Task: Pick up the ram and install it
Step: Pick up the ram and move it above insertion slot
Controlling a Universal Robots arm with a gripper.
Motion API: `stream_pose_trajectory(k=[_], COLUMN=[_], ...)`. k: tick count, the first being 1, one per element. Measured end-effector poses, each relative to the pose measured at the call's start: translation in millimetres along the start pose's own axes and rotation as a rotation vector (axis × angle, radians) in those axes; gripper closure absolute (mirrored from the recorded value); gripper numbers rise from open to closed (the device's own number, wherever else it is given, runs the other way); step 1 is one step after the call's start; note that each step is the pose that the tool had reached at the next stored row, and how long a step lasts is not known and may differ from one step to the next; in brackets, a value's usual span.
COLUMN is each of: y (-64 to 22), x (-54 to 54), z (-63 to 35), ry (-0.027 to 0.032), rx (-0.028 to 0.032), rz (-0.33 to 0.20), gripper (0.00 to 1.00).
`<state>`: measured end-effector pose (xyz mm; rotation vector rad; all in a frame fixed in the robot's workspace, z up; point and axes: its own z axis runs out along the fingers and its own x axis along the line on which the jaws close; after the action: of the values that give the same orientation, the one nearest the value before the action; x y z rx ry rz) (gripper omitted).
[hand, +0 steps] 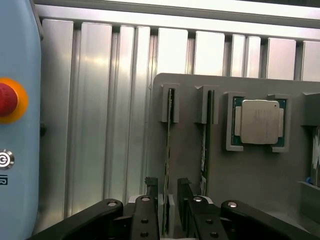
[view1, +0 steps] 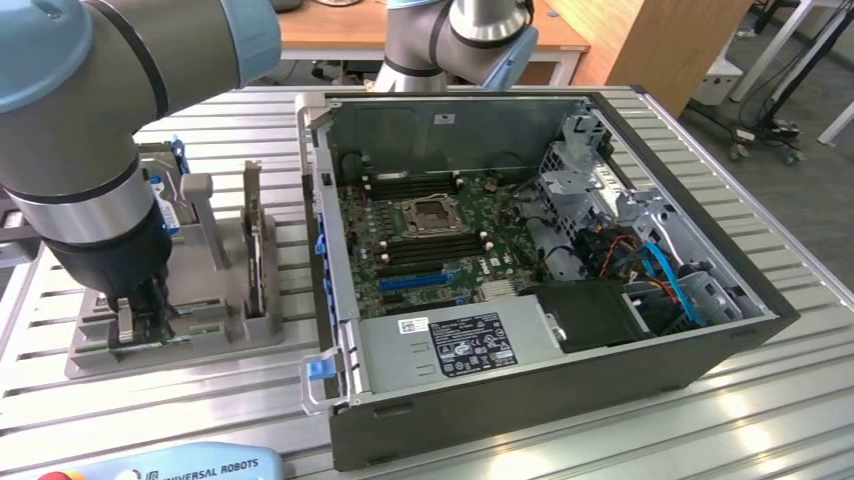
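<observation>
A slim green ram [hand: 168, 130] stands on its long edge in a narrow slot of a flat grey holder [hand: 250, 175]. One end of the stick runs in between the two dark fingers [hand: 151, 192] of the tool [hand: 168, 182]. The tool is partly open, straddling the stick and not clamped on it; whether either finger touches the board cannot be told.

Just beside the tool, one slot over, a second stick [hand: 204, 145] stands the same way, parallel to the first. Farther from the tool on that same side, a square silver processor chip [hand: 260, 121] lies flat in its own recess.

The holder rests on a tabletop [hand: 100, 100] of ribbed aluminium slats. On the tool's other side sits a pale blue pendant [hand: 17, 125] with a red button.

In the exterior view the arm [view1: 80, 170] points the tool [view1: 140, 325] straight down at the holder [view1: 200, 340]. Well away from the tool, past the holder, an open computer case [view1: 534, 400] shows its motherboard [view1: 427, 230].
</observation>
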<state>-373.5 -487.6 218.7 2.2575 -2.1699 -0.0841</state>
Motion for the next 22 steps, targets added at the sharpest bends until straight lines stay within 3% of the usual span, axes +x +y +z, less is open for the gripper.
stream_pose_trajectory(k=[13, 22], y=[-0.2, -0.5], x=[-1.2, -1.0], z=[2.0, 10.0], ry=[0.0001, 0.0000], rx=[-0.0001, 0.0000], rz=[0.000, 0.000], gripper=[0.70, 0.70])
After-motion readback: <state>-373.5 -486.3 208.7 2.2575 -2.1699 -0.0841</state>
